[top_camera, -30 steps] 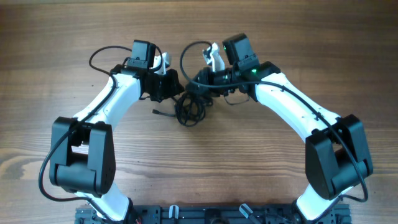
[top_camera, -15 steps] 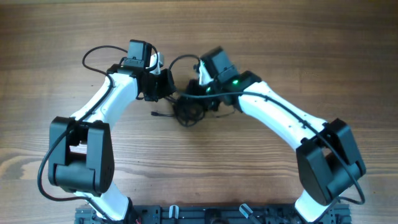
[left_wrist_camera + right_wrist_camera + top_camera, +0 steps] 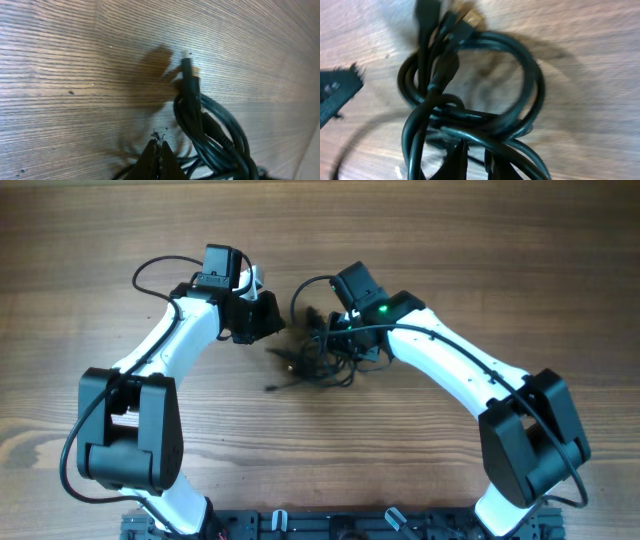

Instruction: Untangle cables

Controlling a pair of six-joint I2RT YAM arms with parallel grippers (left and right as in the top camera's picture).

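A wood-grain table (image 3: 520, 260) carries a knotted clump of black cables (image 3: 318, 352) near its middle

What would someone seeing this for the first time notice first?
A knotted clump of black cables sits mid-table on the wooden table, loops and plug ends sticking out. The right gripper has its fingertips right at the strands, while the left gripper hovers shut a little way off to the left.
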